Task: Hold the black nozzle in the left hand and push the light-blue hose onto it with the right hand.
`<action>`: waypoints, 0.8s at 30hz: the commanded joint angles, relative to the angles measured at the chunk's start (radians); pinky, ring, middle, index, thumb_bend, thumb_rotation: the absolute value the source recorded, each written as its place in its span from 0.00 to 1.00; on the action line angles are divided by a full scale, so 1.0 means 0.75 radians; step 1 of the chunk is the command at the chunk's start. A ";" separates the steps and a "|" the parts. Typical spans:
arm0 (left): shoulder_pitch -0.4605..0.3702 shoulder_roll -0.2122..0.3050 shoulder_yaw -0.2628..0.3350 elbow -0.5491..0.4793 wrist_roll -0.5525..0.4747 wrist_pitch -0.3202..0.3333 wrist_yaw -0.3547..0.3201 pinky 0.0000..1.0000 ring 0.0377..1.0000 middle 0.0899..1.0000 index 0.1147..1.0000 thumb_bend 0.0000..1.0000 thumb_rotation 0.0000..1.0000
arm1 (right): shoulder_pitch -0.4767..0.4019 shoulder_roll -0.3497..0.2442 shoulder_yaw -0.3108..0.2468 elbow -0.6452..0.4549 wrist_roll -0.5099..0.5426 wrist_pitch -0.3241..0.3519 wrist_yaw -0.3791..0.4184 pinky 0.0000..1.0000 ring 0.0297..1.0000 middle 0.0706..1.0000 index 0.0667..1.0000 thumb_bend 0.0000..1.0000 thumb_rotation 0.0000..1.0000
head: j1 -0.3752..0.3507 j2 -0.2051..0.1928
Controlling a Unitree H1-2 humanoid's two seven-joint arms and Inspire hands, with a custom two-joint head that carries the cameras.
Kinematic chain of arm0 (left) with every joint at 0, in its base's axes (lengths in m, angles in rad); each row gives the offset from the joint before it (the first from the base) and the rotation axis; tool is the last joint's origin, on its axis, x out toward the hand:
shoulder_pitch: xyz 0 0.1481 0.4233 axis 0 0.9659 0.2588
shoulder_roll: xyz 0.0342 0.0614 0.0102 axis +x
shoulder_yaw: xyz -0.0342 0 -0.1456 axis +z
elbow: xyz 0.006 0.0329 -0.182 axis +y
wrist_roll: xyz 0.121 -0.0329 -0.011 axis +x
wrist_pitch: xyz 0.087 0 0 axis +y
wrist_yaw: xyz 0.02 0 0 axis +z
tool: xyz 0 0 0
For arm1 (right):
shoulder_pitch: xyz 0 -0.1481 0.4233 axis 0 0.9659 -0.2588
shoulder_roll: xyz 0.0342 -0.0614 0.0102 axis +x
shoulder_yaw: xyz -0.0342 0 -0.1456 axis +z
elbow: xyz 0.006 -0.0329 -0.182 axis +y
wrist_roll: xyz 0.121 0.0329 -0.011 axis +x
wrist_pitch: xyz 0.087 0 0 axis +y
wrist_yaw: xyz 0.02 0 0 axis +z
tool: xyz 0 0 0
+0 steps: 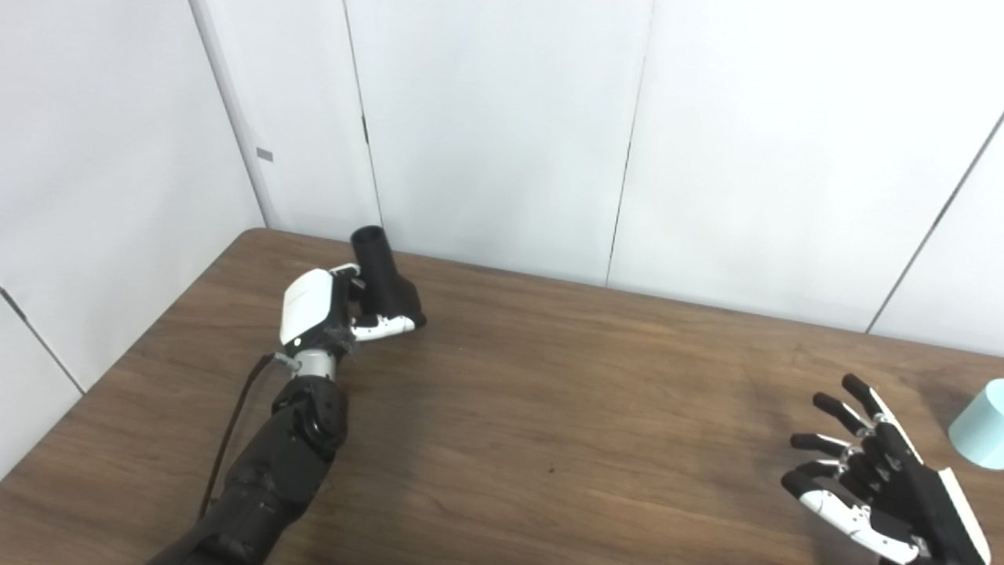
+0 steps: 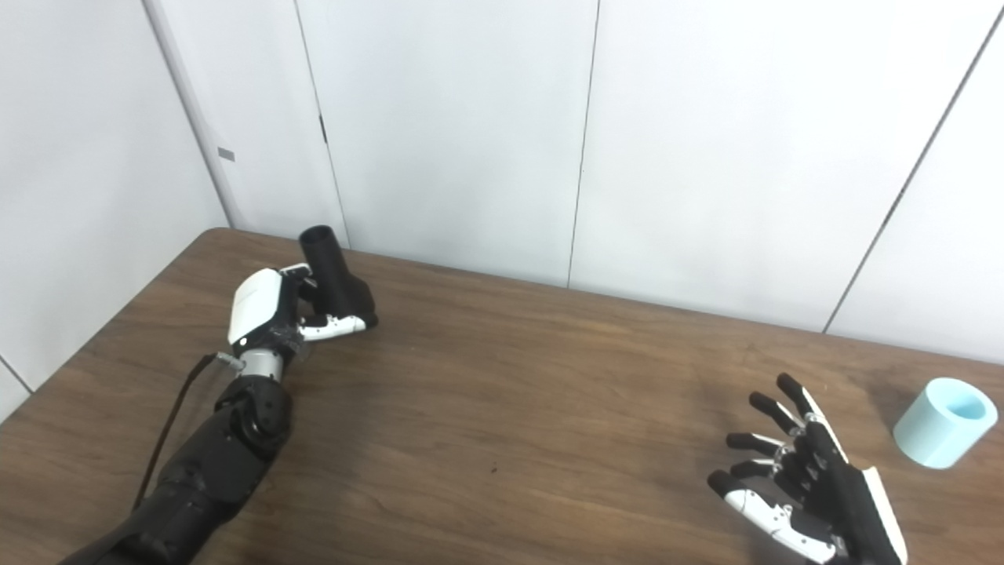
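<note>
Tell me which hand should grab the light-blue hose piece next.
Right. The right hand is open and empty, near the light-blue cylindrical hose piece on the wooden table; the left hand already holds the black plastic nozzle.

We see the left hand (image 1: 329, 310) closed around the black nozzle (image 1: 382, 271), its open end tilted up. Right hand (image 1: 871, 486) hovers over the wooden table (image 1: 549, 408), fingers spread, holding nothing. Light-blue hose (image 1: 982, 424) lies beside it, cut by the frame edge.

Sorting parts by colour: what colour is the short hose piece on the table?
Light blue; the hose shows best in the right eye view.
</note>
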 commanded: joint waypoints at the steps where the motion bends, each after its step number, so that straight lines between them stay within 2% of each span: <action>1: 0.087 -0.085 -0.093 0.018 0.060 -0.071 0.001 0.89 0.61 0.44 0.42 0.53 0.00 | -0.042 0.003 -0.007 -0.024 -0.008 -0.041 -0.021 0.50 0.64 0.84 0.91 0.51 0.00 | -0.017 0.005; 7: 0.100 -0.124 -0.262 -0.016 0.166 -0.232 -0.016 0.95 0.63 0.42 0.44 0.52 0.00 | -0.056 -0.008 -0.003 0.092 -0.022 -0.187 -0.004 0.49 0.63 0.83 0.91 0.55 0.02 | -0.097 0.020; 12: 0.099 -0.167 -0.329 -0.014 0.204 -0.406 -0.005 0.95 0.63 0.40 0.45 0.52 0.00 | -0.055 0.004 0.005 0.133 -0.037 -0.239 -0.014 0.48 0.62 0.83 0.90 0.59 0.08 | -0.185 0.042; 13: 0.097 -0.176 -0.335 -0.007 0.207 -0.431 -0.004 0.94 0.63 0.40 0.45 0.52 0.00 | -0.056 0.002 0.007 0.143 -0.048 -0.251 -0.016 0.48 0.62 0.82 0.89 0.62 0.13 | -0.191 0.043; 17: 0.091 -0.230 -0.359 0.032 0.226 -0.498 -0.013 0.91 0.63 0.40 0.45 0.52 0.00 | -0.056 0.008 0.005 0.166 -0.071 -0.275 -0.027 0.49 0.61 0.81 0.87 0.69 0.20 | -0.258 0.063; 21: 0.090 -0.304 -0.413 0.095 0.268 -0.571 0.006 0.87 0.64 0.41 0.44 0.52 0.00 | -0.054 0.007 -0.004 0.189 -0.075 -0.298 -0.030 0.50 0.62 0.81 0.87 0.72 0.24 | -0.287 0.078; 24: 0.090 -0.333 -0.464 0.131 0.264 -0.600 -0.011 0.90 0.65 0.41 0.44 0.52 0.00 | -0.051 0.007 -0.010 0.190 -0.083 -0.304 -0.036 0.49 0.62 0.81 0.87 0.72 0.27 | -0.299 0.091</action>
